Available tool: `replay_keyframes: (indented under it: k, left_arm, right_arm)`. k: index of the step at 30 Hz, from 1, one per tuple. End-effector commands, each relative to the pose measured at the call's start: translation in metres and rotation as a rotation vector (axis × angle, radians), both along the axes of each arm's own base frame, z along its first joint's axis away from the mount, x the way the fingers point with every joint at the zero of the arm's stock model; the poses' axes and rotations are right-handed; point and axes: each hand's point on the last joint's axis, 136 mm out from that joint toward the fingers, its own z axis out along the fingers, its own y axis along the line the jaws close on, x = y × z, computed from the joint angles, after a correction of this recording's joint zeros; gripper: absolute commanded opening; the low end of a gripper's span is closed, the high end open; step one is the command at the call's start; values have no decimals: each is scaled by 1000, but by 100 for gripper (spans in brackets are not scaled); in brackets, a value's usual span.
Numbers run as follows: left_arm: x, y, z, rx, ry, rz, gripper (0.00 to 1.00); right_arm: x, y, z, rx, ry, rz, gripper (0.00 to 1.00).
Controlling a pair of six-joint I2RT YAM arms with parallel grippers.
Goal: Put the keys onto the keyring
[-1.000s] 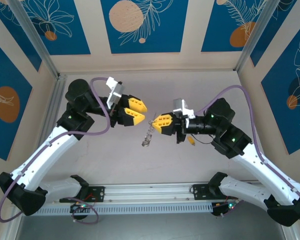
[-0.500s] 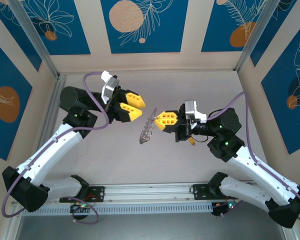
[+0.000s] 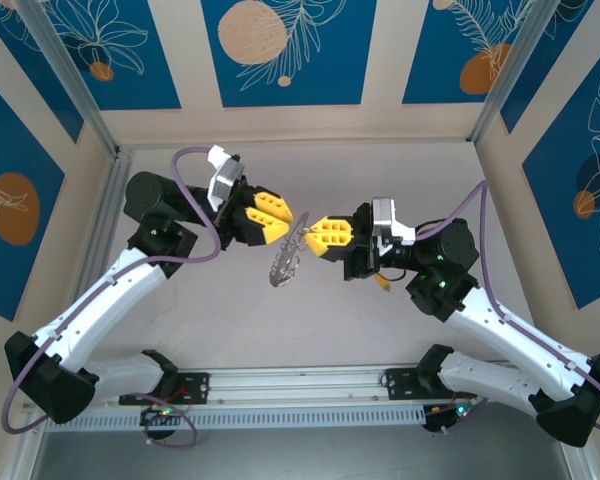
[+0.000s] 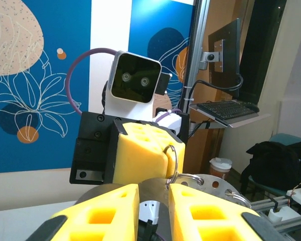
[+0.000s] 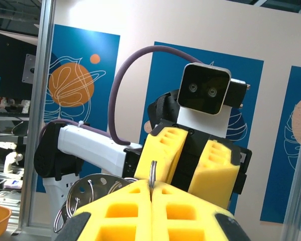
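right gripper [image 3: 318, 236] pinched shut on keyring [image 3: 285, 258] rim | left gripper [image 3: 284, 221] narrow, unclamped, just opposite | we judge hoop light, stiff, slippery, holed metal disc dangling | take bare wire beside right fingertips

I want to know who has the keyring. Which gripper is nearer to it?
Right. The right gripper is shut on the keyring, so it touches it. The left gripper is just beside it on the opposite side, jaws apart.
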Motion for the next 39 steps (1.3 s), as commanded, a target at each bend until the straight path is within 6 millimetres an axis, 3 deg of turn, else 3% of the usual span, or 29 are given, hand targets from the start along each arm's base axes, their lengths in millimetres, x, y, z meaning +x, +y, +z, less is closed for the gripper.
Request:
replay_keyframes:
  k: [1,15,19,29,34,39]
  left_arm:
    - [-15,4,8,-25,-59,-24,22]
    - [-23,-3,6,-28,-82,-33,21]
    - [-21,-6,5,-29,-80,-30,13]
    - [-13,-10,6,-45,-80,6,13]
    - [-10,-12,4,-46,-81,23,20]
    - [-7,-14,1,-39,-81,30,14]
  right_arm:
    - [1,-6,16,74,-28,-39,0]
    - [11,1,12,76,14,-47,0]
    - [11,1,11,75,15,-45,0]
    - [16,6,-2,47,61,-47,0]
    - [19,7,-7,36,82,-54,0]
    - [21,9,-10,26,88,-59,0]
